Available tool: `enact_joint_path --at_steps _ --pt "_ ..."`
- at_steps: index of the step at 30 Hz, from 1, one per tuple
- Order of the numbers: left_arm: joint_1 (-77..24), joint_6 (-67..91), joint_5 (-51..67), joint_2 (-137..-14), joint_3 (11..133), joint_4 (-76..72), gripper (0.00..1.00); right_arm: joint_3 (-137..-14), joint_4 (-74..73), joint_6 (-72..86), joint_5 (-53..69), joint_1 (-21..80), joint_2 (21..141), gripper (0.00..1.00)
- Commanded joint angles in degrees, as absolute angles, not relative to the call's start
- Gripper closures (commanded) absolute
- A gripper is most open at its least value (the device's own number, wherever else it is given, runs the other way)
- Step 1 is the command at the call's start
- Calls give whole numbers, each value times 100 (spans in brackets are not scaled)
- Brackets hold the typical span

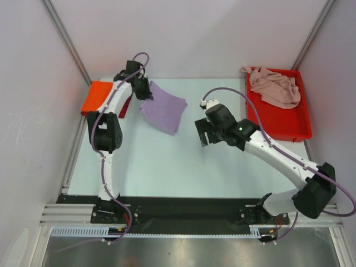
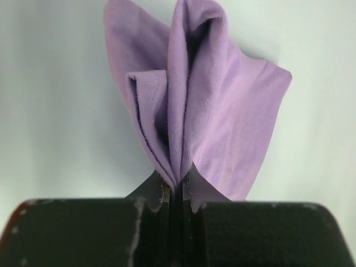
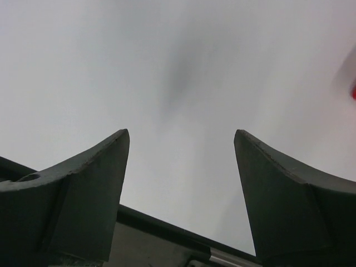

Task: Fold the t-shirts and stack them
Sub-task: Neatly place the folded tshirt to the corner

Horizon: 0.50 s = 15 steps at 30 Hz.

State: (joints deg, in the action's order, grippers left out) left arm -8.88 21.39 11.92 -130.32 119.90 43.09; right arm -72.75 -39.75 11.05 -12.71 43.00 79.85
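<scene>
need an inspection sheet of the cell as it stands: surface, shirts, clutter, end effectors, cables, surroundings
Surface: pale table, no stains seen.
Job's things: lavender t-shirt folded, one edge pinched; orange-red t-shirt folded at the table's left edge, partly hidden by the left arm; pale pink t-shirt crumpled in the tray.
Clutter: red tray at far right; nothing else seen.
End effectors: left end effector shut on the lavender t-shirt; right end effector open over bare table, holding nothing.
Cables: purple left cable and right cable run along the arms; no snag seen.
Surroundings: white walls, metal frame rail; nothing else seen.
</scene>
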Motion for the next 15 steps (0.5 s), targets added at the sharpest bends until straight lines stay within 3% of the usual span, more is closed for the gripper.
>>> enact_joint_path --at_steps 1,7,15 --pt "-493 1161 432 -12735 12734 4824 100 -6813 -3991 1362 -1310 4315 7577 19" --pt "-325 283 -649 -12885 13473 5115 100 -6363 -3893 1371 -1134 4219 7471 19" --pt "-35 -122 -835 -12867 13948 4896 100 -6424 -3884 1205 -668 4034 7760 19"
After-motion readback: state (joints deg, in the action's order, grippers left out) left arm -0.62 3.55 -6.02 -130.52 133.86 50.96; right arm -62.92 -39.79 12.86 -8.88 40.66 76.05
